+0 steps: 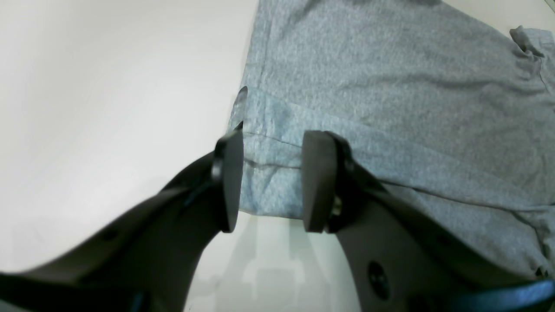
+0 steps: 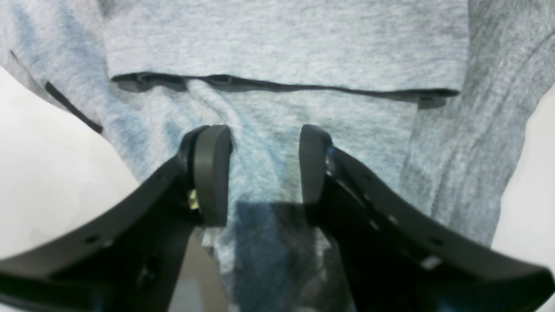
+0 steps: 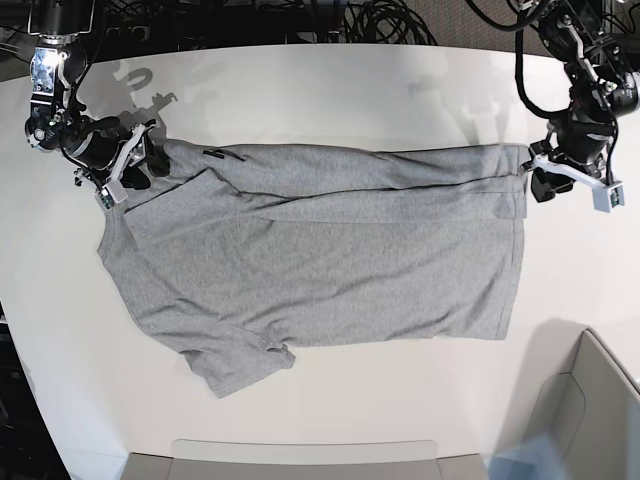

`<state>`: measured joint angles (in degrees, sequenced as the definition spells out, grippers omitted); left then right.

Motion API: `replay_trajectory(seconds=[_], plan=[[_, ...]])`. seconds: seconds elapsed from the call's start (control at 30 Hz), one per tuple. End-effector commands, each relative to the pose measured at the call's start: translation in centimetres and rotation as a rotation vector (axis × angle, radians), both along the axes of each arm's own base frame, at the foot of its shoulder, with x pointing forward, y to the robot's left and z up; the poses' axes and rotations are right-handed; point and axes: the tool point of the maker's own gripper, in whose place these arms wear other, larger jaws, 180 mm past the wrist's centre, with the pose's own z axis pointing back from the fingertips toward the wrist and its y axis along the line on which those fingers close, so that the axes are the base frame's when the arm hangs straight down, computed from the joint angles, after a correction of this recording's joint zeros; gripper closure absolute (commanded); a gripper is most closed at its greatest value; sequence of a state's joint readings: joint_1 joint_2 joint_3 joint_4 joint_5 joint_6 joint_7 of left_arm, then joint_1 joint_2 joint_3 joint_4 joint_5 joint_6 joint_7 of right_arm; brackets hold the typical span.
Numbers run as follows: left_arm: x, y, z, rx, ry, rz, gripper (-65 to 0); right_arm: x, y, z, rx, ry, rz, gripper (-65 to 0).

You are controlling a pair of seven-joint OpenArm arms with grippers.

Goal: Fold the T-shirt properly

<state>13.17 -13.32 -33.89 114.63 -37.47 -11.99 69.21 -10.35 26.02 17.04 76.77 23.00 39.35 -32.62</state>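
**Q:** Grey cloth fills most of the white table (image 3: 330, 90). What is it, and how does it lie?

**A:** It is the T-shirt (image 3: 320, 270), heather-grey, spread lengthwise across the table with its plain side up. Its far long edge is already turned inward as a narrow band (image 3: 400, 170) running from one end to the other. One sleeve (image 3: 235, 365) sticks out at the near side, loose and wrinkled.

**Q:** So how much of the folding appears done?

**A:** One lengthwise fold at most, judging by that band. The near long edge, the near sleeve and every crosswise fold remain, so the task looks early.

**Q:** Where are the two arms?

**A:** Each stands at one end of the folded band. The right gripper (image 2: 258, 169) sits over the collar-and-shoulder end, with cloth below and between its fingers. The left gripper (image 1: 271, 180) sits at the hem corner, at the opposite end.

**Q:** And the claws?

**A:** Both stand apart. In the right wrist view, a clear gap separates the pads (image 2: 212, 173), and nothing is pinched. In the left wrist view, the pads (image 1: 318, 182) straddle the hem corner but do not press it; the cloth lies flat there.

**Q:** What does the next move call for?

**A:** Probably a fresh hold on an unfolded edge.
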Motion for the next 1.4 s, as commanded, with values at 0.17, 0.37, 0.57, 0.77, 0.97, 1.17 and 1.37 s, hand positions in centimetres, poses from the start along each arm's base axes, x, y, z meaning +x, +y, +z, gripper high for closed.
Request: replay_trajectory(seconds=[0.17,0.37,0.57,0.77,0.97,1.17,1.37], plan=[[0.5,0.4,1.1,0.024,-0.038,-0.003,-23.0,-1.3,-0.8,-1.2,-0.065,0.068,0.028,-26.7],[1.9,-2.0,0.3,-0.003,-0.026,-0.078,-23.0,-0.5,-0.7,-0.6,-0.066,0.047,0.03,-26.7],[5.3,-2.7,-3.2,-0.12,0.032,-0.083,-23.0,2.0,0.2,1.8,-0.063,-0.038,0.052,-26.7],[5.1,-3.9,-8.9,-0.162,0.172,-0.125,-23.0,2.9,1.4,1.9,-0.037,-0.056,0.051,-26.7],[0.2,-3.8,-14.2,-0.213,0.343,-0.091,-23.0,1.9,0.1,0.3,-0.038,0.003,0.017,-26.7],[-7.0,-2.9,-16.8,-0.165,0.559,-0.15,-23.0,-0.1,-1.2,-0.8,-0.072,0.056,0.024,-26.7],[-14.1,-2.4,-18.3,-0.151,0.702,-0.153,-23.0,-2.7,-2.8,-2.2,-0.141,0.164,0.036,-26.7]])
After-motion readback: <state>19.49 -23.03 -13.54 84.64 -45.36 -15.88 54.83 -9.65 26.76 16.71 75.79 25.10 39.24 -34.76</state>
